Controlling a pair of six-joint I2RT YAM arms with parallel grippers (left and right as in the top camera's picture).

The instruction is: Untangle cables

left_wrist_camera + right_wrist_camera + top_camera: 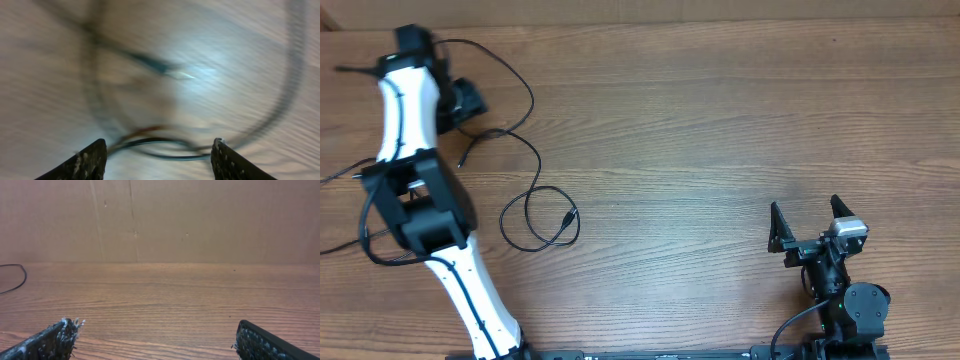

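Thin black cables [525, 100] lie in loose loops on the wooden table at the left. One loop [538, 218] ends in a small plug [570, 213]. My left gripper [468, 104] hovers over the upper strands at the far left. The left wrist view is blurred by motion: the left gripper [160, 144] stands open, its fingers [92, 160] wide apart. A cable loop [165, 156] runs across the gap just beyond the tips, and a blurred plug [167, 69] lies farther off. My right gripper [805, 206] is open near the front right, with nothing between its fingers [257, 342].
The white left arm [395, 110] and its own thicker black wires [365, 225] cover part of the left side. A brown cardboard wall [160, 220] stands behind the table. A bit of cable [20, 277] shows at the left edge of the right wrist view.
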